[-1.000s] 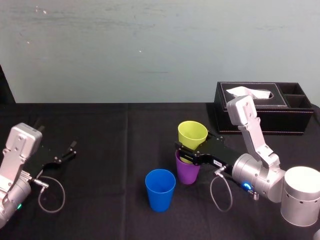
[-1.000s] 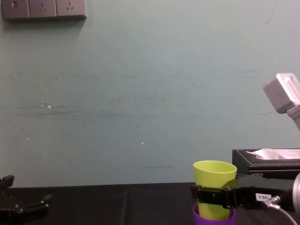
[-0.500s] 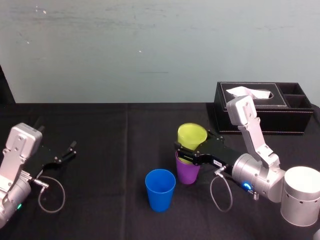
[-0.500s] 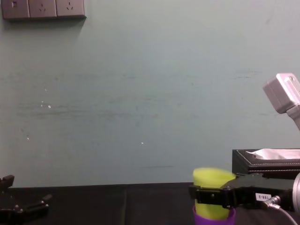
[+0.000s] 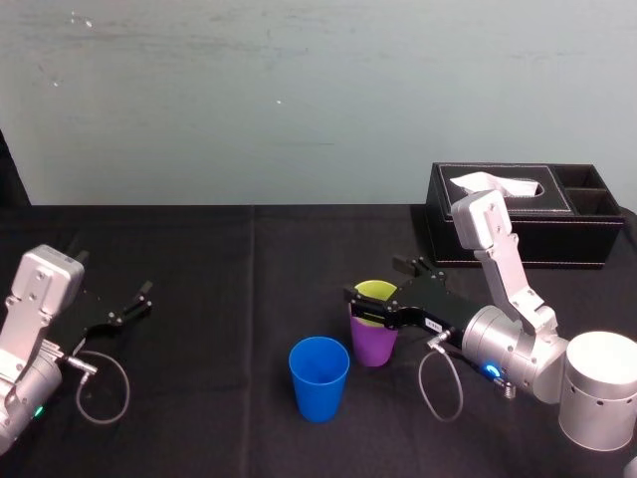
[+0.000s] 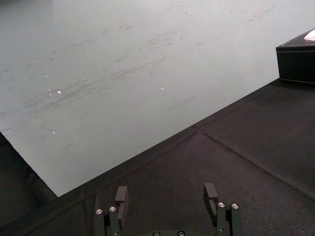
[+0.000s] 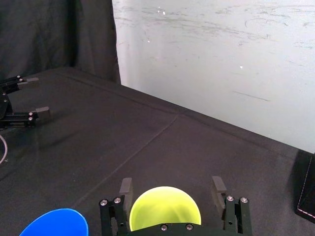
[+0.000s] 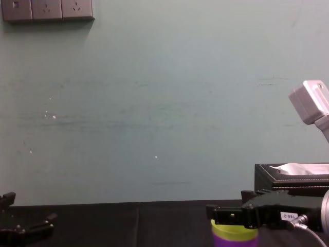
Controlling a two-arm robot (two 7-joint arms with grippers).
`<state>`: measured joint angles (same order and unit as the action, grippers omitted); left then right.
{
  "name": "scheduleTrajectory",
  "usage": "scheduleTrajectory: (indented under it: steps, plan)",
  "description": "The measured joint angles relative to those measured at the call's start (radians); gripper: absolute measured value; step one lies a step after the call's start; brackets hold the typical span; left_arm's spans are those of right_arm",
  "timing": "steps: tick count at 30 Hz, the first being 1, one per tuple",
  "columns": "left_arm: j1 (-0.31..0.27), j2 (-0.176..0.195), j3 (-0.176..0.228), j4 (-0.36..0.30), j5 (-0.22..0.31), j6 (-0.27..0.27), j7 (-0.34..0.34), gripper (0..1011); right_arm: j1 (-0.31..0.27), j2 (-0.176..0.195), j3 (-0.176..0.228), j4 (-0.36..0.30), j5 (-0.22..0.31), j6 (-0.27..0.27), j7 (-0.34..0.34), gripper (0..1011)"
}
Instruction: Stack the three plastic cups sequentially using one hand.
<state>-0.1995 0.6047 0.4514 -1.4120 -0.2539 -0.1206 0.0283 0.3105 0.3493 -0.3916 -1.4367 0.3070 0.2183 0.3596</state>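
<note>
The yellow-green cup (image 5: 374, 291) sits nested inside the purple cup (image 5: 373, 345) at the table's middle, with just its rim above the purple one. The blue cup (image 5: 318, 377) stands alone in front of them, to their left. My right gripper (image 5: 375, 281) is open at rim height, one finger on each side of the yellow-green cup (image 7: 165, 207), with a clear gap on only one side. From the chest, the purple cup (image 8: 234, 240) shows under the right gripper (image 8: 229, 210). My left gripper (image 5: 126, 308) rests open and idle at the table's left.
A black tissue box (image 5: 528, 225) stands at the back right, behind my right arm. The black tablecloth (image 5: 229, 299) is bare between the cups and the left gripper (image 6: 166, 194). A pale green wall (image 5: 299, 100) closes the back.
My right gripper has opened and let go of the yellow-green cup, which has dropped down into the purple cup. The blue cup and the left arm have not moved.
</note>
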Motion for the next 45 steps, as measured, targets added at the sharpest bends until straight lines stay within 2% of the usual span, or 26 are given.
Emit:
scheduleTrajectory:
  steps: [7,11,15,21,24,25,28,31,34,37,45]
  plan:
    - [0.0,0.0,0.0,0.0,0.0,0.0,0.0,1000,-0.014,0.0,0.016,-0.017,-0.001,-0.019,-0.013,1003]
    - [0.0,0.0,0.0,0.0,0.0,0.0,0.0,1000,-0.031,0.003,0.032,-0.05,-0.008,-0.038,-0.028,1003]
    - [0.0,0.0,0.0,0.0,0.0,0.0,0.0,1000,-0.044,0.011,0.041,-0.08,-0.011,-0.035,-0.033,1003]
    - [0.0,0.0,0.0,0.0,0.0,0.0,0.0,1000,-0.086,0.042,0.057,-0.163,-0.005,0.018,-0.032,1002]
    - [0.0,0.0,0.0,0.0,0.0,0.0,0.0,1000,-0.137,0.075,0.076,-0.231,0.019,0.063,-0.026,1003]
    - [0.0,0.0,0.0,0.0,0.0,0.0,0.0,1000,-0.137,0.075,0.076,-0.231,0.019,0.063,-0.026,1003]
    - [0.0,0.0,0.0,0.0,0.0,0.0,0.0,1000,-0.187,0.115,0.087,-0.288,0.043,0.107,-0.013,1003]
    - [0.0,0.0,0.0,0.0,0.0,0.0,0.0,1000,-0.213,0.137,0.092,-0.316,0.065,0.135,0.002,1003]
    - [0.0,0.0,0.0,0.0,0.0,0.0,0.0,1000,-0.255,0.179,0.094,-0.361,0.092,0.173,0.018,1003]
    - [0.0,0.0,0.0,0.0,0.0,0.0,0.0,1000,-0.285,0.205,0.093,-0.389,0.105,0.198,0.019,1003]
    - [0.0,0.0,0.0,0.0,0.0,0.0,0.0,1000,-0.346,0.225,0.084,-0.396,0.135,0.216,-0.001,1003]
